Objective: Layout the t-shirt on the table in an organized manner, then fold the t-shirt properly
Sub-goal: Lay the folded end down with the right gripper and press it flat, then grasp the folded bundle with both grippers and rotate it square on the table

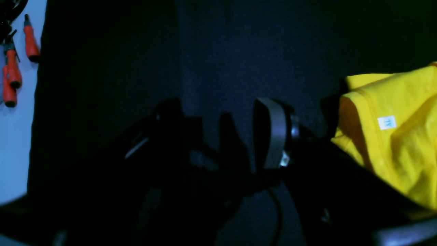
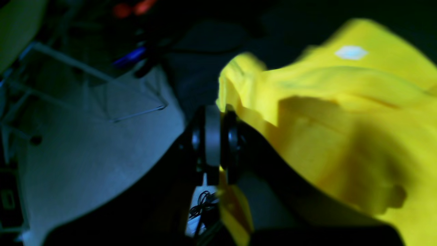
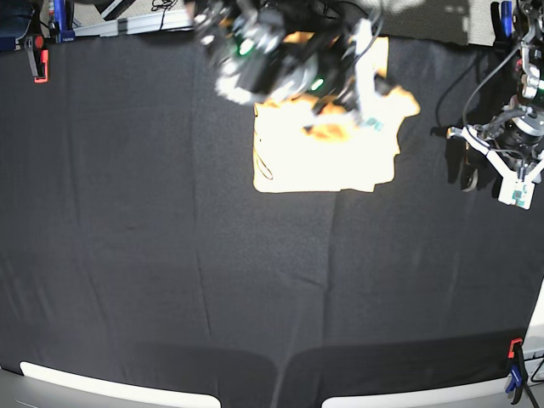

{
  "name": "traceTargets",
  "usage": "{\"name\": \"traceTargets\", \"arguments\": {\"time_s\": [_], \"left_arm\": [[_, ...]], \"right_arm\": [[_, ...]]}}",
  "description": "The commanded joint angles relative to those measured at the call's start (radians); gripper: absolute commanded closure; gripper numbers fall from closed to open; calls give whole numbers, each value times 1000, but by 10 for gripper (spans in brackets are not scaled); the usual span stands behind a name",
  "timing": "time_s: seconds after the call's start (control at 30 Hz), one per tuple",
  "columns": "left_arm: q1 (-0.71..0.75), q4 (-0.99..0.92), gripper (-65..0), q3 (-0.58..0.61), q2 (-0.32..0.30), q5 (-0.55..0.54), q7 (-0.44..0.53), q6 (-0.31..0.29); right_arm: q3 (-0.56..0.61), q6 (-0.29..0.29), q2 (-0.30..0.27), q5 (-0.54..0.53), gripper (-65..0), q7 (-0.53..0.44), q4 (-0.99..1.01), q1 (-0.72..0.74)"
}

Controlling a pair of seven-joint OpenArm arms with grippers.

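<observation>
1. Shirt location first: the t-shirt [image 3: 327,149] sits mostly flat at the far middle of the tabletop [image 3: 153,255], but not fully laid out yet. Part of it looks lifted and rumpled under your right arm.

2. Your right tool [image 2: 214,112] is clamped shut on a fold of yellow cloth at the shirt's edge; you can see fabric pinched between the pads in the right wrist view. That view is smeared, so I can't tell if it's hem, sleeve or collar.

3. Your left tool [image 1: 218,133] hangs wide apart over bare black cloth, holding nothing, with the shirt just off to its side.

4. Handling guess: it's thin cotton, so light, floppy and zero stiffness. It'll drape and fold over itself wherever it isn't held. One pinch point will likely just drag it into a rope, so I'd grab a second corner or the opposite shoulder with the free tool and pull it flat between the two.

5. Labels: there's a small white tag [image 1: 386,122] near the neck seam. It has bluish print, too small to read. No brand visible anywhere.
</observation>
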State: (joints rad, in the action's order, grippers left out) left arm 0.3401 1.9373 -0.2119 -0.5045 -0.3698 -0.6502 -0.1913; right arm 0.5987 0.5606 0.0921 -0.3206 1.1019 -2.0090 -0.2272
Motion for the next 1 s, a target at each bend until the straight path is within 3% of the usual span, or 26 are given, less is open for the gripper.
{"name": "traceTargets", "arguments": {"time_s": [0.0, 0.07, 0.13, 0.3, 0.4, 0.5, 0.53, 0.67, 0.73, 0.83, 0.97], "left_arm": [[-7, 18, -305, -10, -14, -6, 31, 1], [-7, 18, -305, -10, -14, -6, 30, 1], [-7, 19, -305, -10, -14, -6, 31, 1], [-7, 19, -298, -10, -14, -7, 31, 1], [-6, 19, -220, -10, -14, -67, 21, 1], [-2, 20, -34, -10, -11, -189, -39, -44], [2, 20, 0, -10, -8, -225, -68, -74], [58, 21, 0, -10, -5, -379, -143, -192], [106, 22, 0, -10, -5, -413, -151, -246], [183, 37, 0, -9, 1, -455, -154, -278], [266, 94, 0, 0, 71, -478, -238, -336]], "right_arm": [[17, 8, 10, -16, -52, -23, -12, 8], [31, 8, 11, -24, -192, -44, -12, 8], [30, 8, 10, -66, -274, -46, -12, 8], [29, 8, 11, -147, -282, -12, -26, 9], [15, 9, 10, -81, -281, -12, -63, 8], [-24, 8, 6, 21, -213, -21, -96, 11], [-48, 8, 1, 34, -178, -32, -100, 12], [-185, 8, -38, 42, 0, -62, -101, 28], [-270, 8, -69, 42, 0, -63, -101, 42], [-403, 8, -121, 41, 0, -83, -101, 60], [-546, 8, -201, 37, 0, -119, -100, 70]]}}
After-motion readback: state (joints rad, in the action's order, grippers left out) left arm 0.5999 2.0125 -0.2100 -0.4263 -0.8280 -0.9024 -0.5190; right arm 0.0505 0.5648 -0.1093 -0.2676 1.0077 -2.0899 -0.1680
